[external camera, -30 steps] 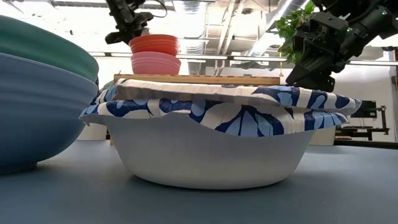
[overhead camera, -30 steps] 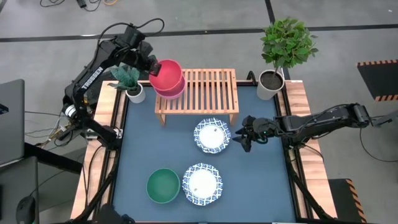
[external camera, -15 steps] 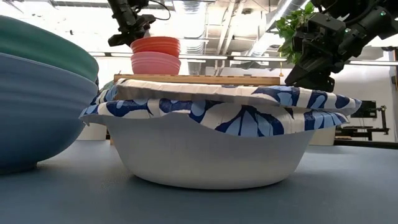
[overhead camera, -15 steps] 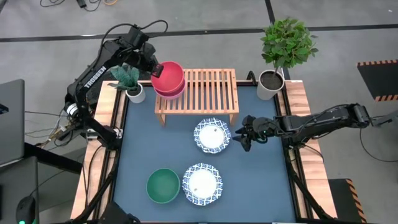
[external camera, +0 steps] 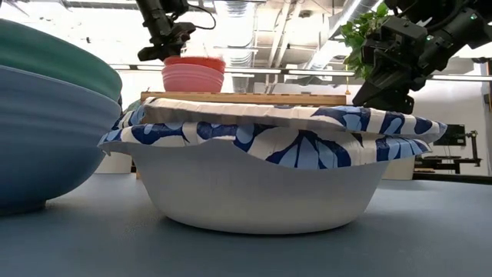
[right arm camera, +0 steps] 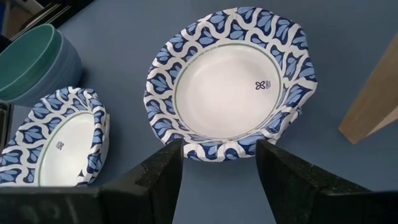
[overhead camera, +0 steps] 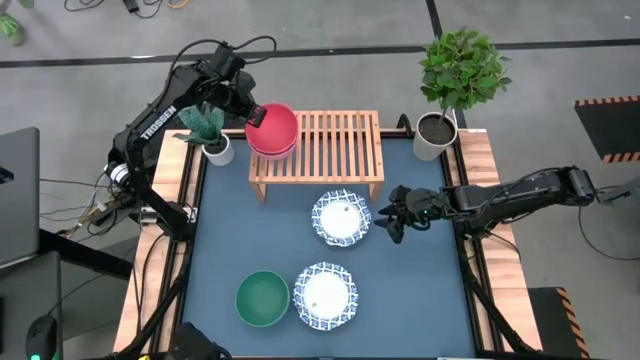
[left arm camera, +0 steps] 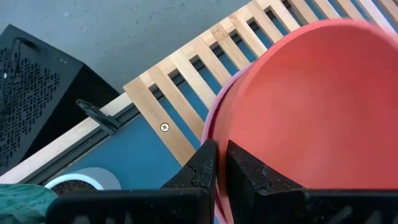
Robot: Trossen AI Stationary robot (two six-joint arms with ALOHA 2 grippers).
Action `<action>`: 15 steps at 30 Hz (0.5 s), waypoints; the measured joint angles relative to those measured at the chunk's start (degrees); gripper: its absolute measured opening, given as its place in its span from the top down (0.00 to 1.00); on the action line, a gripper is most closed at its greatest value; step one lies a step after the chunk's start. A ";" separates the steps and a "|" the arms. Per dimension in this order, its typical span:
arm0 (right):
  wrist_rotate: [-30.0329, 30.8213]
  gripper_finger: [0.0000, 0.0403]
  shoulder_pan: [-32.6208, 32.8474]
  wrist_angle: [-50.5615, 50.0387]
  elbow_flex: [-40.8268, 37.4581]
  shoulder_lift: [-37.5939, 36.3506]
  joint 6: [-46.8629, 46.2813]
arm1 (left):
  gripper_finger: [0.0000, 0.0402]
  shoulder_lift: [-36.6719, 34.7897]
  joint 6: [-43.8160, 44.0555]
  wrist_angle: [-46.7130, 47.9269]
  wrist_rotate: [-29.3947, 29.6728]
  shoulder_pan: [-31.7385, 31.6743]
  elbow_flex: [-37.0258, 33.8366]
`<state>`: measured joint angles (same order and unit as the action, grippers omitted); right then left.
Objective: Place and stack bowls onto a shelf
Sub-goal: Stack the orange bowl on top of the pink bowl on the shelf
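A coral-red bowl [overhead camera: 276,126] sits nested in a pink bowl [overhead camera: 272,150] on the left end of the light-wood shelf [overhead camera: 340,150]; in the low view the red bowl [external camera: 196,61] shows just above the pink bowl [external camera: 192,78]. My left gripper [overhead camera: 254,115] is shut on the red bowl's rim. Two white bowls with blue patterned rims [overhead camera: 341,218] [overhead camera: 325,292] and a teal bowl [overhead camera: 262,298] stand on the blue tabletop. My right gripper [overhead camera: 392,223] hovers open just right of the upper patterned bowl [right arm camera: 229,86], with both fingers above its rim's height. My left gripper [left arm camera: 217,167] pinches the red bowl's rim [left arm camera: 231,124] on the side toward the table's left edge, one finger inside the bowl and one outside. The fingers come from above and from the left, slanting down. The red bowl rests inside the pink bowl [left arm camera: 213,115].
A small green plant in a white pot [overhead camera: 213,145] stands just left of the shelf, close under my left arm. A larger potted plant [overhead camera: 440,130] stands at the far right corner. Bare blue tabletop [overhead camera: 420,300] lies to the right of the bowls.
My left gripper has moved down and slightly right, lowering the red bowl from just above the pink bowl into it. The red bowl has gone from tilted and raised to nested, with only its rim showing above the pink one. My right arm has kept still.
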<state>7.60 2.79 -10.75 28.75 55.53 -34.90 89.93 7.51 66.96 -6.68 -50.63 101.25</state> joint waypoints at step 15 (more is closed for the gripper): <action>0.00 0.44 0.00 -0.12 0.00 0.00 0.29 | 0.72 0.00 -2.49 -1.66 -0.04 0.00 0.00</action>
<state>7.60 2.79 -10.87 28.76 55.53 -34.61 89.93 5.02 65.30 -6.72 -50.63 101.25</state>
